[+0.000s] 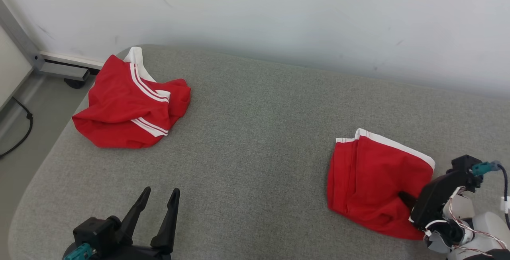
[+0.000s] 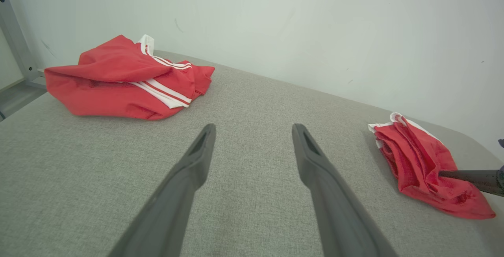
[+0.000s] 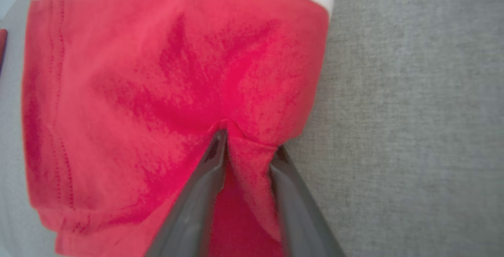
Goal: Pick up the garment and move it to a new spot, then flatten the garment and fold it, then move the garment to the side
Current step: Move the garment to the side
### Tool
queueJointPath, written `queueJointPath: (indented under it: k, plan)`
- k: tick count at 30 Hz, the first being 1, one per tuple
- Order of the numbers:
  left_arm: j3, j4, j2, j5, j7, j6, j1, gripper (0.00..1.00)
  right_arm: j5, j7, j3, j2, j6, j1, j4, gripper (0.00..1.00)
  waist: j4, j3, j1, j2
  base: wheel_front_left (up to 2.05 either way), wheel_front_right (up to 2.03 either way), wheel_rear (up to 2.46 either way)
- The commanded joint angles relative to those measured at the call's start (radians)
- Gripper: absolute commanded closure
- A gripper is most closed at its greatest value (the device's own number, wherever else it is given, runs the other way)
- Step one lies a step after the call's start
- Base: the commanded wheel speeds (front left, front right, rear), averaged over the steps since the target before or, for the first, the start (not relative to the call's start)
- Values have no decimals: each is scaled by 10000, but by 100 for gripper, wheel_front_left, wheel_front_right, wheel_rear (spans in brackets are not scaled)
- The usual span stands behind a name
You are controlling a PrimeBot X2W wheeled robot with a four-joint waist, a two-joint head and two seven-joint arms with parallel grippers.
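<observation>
Closest to the lens, the right gripper [image 3: 247, 141] was clamped on a puckered ridge of the folded garment [image 3: 157, 84], red cloth bunched between its jaws. That garment was a compact red rectangle with a white band along its far edge, lying on the right of the grey padded surface [image 1: 255, 132]. The right arm reached in low from the near right. The left gripper [image 1: 161, 191] hovered at the near left, jaws wide apart. A crumpled garment [image 1: 127, 108], red with white stripes, lay at the far left corner.
</observation>
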Motion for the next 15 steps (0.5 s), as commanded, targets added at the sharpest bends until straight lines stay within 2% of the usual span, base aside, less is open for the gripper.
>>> queueJointPath:
  k: [1,8,15]
  plan:
    - [50,-10,41,-93,-78,49,-110,0,-52,-52,114,35,-8,-112,139,100,-3,7,1,-1,0,0,0]
    - [0,-69,1,-53,-87,53,-183,0,-440,408,373,21,-8,-491,-99,100,-236,153,1,-1,0,0,0]
    - [-75,-65,-54,44,-88,53,-288,0,-1028,1552,756,7,-8,-553,-1124,100,-748,428,1,-1,0,0,0]
